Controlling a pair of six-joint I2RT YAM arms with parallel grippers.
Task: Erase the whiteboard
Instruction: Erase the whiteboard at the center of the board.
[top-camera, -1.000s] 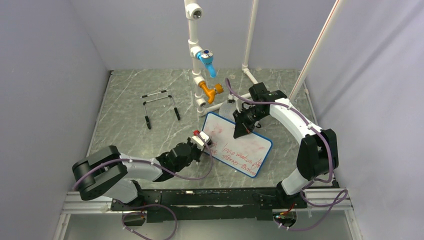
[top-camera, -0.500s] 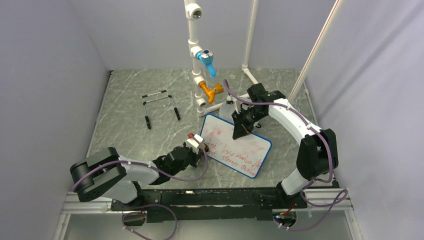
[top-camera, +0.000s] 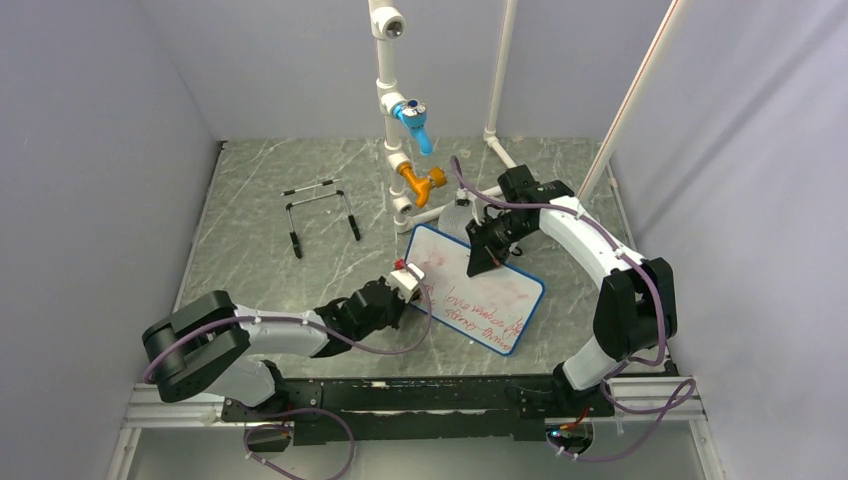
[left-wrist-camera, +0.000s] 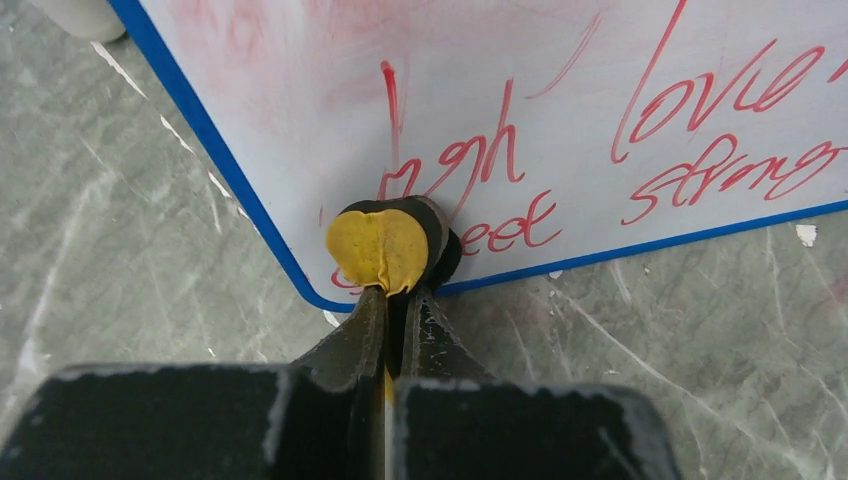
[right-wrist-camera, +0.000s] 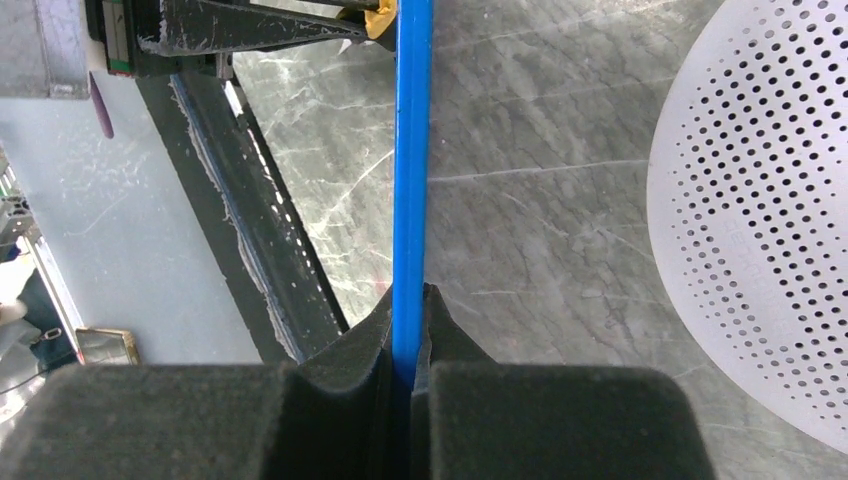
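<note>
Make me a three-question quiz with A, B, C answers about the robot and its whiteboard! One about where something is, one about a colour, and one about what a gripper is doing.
1. Where on the whiteboard is the yellow-faced eraser?
A) in the middle
B) near a corner, by the blue frame
C) off the board completely

2. What colour is the writing?
A) green
B) red
C) black

3. What is the right gripper doing?
A) hanging open
B) holding a cup
C) shut on the whiteboard's edge

Answers:
1 B, the left wrist view shows it at the rounded corner.
2 B, the letters are red.
3 C, the blue frame sits between its closed fingers.
</note>
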